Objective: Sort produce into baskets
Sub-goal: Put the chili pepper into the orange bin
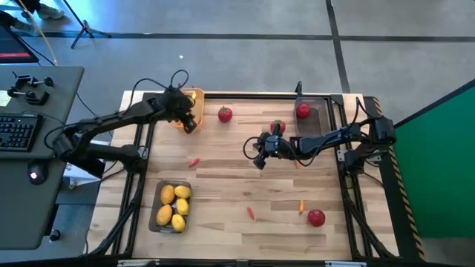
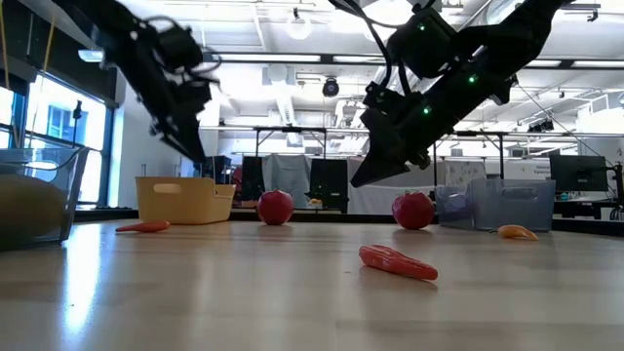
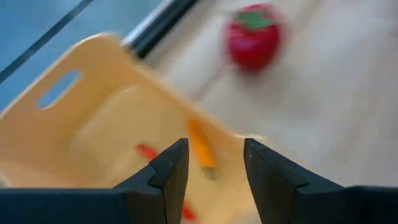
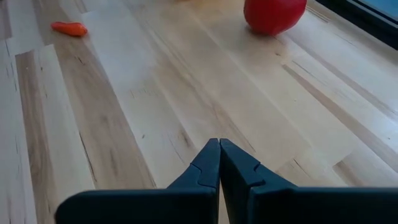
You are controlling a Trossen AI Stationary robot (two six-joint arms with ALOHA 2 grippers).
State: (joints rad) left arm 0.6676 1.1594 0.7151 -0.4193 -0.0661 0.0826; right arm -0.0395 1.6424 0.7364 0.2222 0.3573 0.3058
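Observation:
My left gripper (image 1: 189,124) (image 3: 214,144) hangs open over the yellow-orange basket (image 1: 195,96) (image 3: 93,112) at the table's far left. Past the gap between its fingers, an orange carrot piece (image 3: 201,144) shows at the basket's wall, clear of both fingers. A red carrot piece (image 3: 147,151) lies inside the basket. My right gripper (image 1: 259,159) (image 4: 219,149) is shut and holds nothing; it hovers above the bare wood mid-table. A red fruit (image 1: 278,126) (image 4: 273,12) rests on the table just beyond it. Another red fruit (image 1: 225,113) (image 3: 252,37) sits beside the basket.
A grey tray (image 1: 159,187) at the near left holds several lemons (image 1: 172,206). A dark tray (image 1: 326,104) at the far right holds a red fruit (image 1: 303,111). Loose carrot pieces (image 1: 194,162) (image 1: 251,213) (image 1: 301,207) and a red fruit (image 1: 317,217) lie on the table.

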